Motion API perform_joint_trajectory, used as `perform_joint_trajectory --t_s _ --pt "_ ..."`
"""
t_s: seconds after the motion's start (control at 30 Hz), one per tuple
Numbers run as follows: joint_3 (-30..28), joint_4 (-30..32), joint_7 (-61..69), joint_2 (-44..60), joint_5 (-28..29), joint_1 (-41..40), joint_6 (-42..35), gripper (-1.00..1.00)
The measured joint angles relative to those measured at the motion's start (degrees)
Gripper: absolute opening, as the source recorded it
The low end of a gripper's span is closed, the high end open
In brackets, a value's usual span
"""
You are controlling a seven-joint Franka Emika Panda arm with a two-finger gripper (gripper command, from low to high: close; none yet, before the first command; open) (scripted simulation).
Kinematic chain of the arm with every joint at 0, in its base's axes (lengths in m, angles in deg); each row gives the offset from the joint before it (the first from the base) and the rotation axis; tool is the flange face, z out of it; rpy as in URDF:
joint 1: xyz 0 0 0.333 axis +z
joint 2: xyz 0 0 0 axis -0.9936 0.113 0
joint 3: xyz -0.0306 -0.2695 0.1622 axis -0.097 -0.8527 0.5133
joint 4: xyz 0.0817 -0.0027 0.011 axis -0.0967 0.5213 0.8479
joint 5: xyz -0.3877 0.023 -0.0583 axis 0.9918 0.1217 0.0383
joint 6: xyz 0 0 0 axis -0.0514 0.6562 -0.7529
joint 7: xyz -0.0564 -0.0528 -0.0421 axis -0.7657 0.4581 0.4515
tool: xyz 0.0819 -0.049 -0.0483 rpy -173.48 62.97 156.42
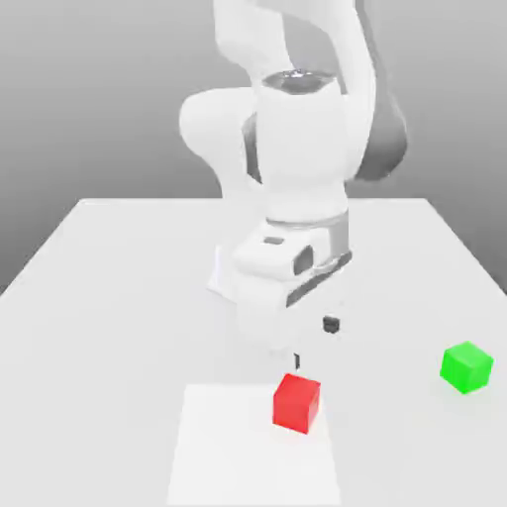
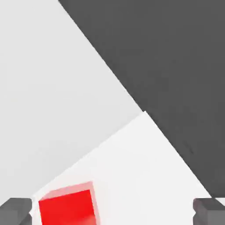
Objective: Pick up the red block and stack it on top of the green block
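On the pale tabletop, toward the near edge of the exterior view, lies a flat white square. The red block rests on this square, close to its far edge and toward the exterior view's right side of it. The block sits flat, with its sides turned at an angle to the edges of the square.

The green block rests directly on the tabletop, near the exterior view's right edge. It is well apart from both the red block and the white square, and its top face is bare. The two blocks appear similar in size.

The robot arm extends down from the top of the exterior view and carries the gripper above the tabletop, near the red block. The gripper is released: its two fingers stand wide apart, and nothing is held between them. One dark fingertip pad appears just above the red block in the exterior view.

In the hand view, the red block is nearer to one finger than to the other, with a gap to each. A dark grey area adjoins the pale surface and the white square along a straight, slanting boundary.
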Motion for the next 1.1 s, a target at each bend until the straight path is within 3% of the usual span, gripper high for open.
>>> perform_joint_trajectory --t_s 0.13,0.47,0.5,0.73,1.1 --pt "0.2 1.1 2.6 4.5 1.3 0.2 3.7 0.0" --pt "5.8 -0.4 9.0 15.9 -7.1 -3.4 13.3 0.0" --pt "6.6 -0.4 9.3 16.9 -7.8 -4.0 14.0 -1.0" --pt "6.8 -0.5 9.4 17.0 -7.8 -4.2 14.0 -1.0" --pt "2.4 1.1 2.8 5.2 1.4 -2.1 4.2 -1.0"
